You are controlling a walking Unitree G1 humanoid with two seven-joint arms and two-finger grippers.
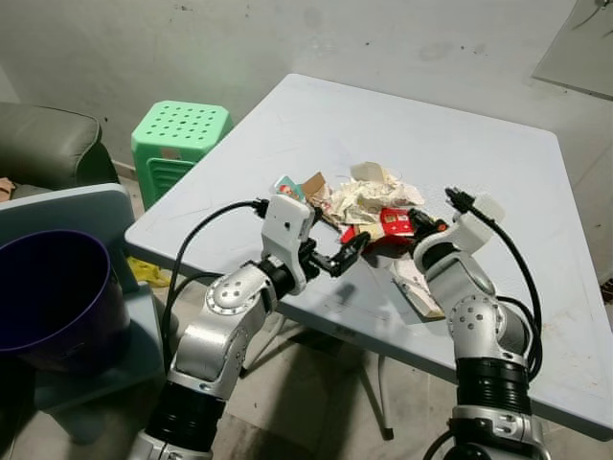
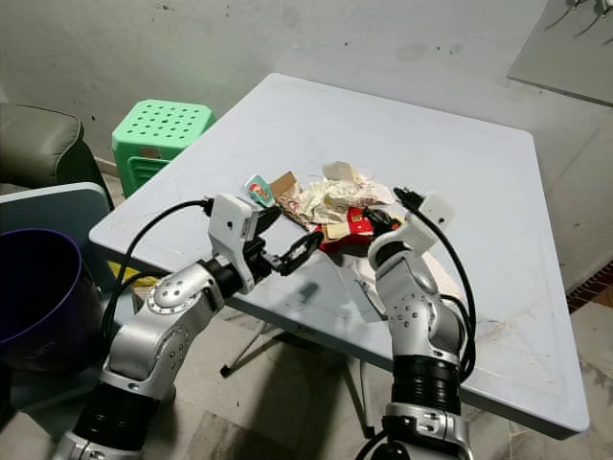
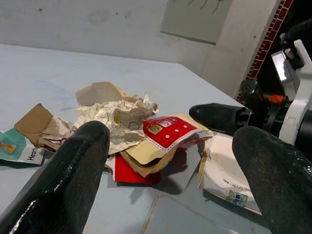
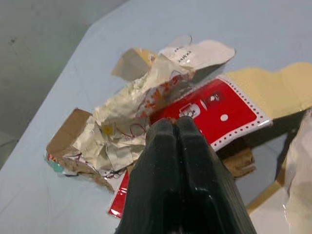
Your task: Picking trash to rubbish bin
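A heap of trash [image 1: 369,203] lies near the front edge of the pale blue table [image 1: 479,125]: crumpled printed paper [image 3: 117,114], a red dotted packet [image 4: 219,109], brown cardboard [image 3: 31,119] and a teal card [image 1: 286,186]. My left gripper [image 1: 350,251] hovers open just in front of the heap, its two fingers [image 3: 73,165] spread wide on either side of the red packet. My right gripper [image 4: 174,124] is shut with nothing between its fingers, its tip low over the red packet at the heap's right side. The purple rubbish bin [image 1: 48,287] stands at the far left, below table height.
A flat white wrapper [image 1: 414,283] lies on the table under my right forearm. A green plastic stool [image 1: 177,134] stands beyond the table's left corner, and a dark sofa [image 1: 43,144] behind the bin. The bin rests on a blue-grey seat [image 1: 96,206].
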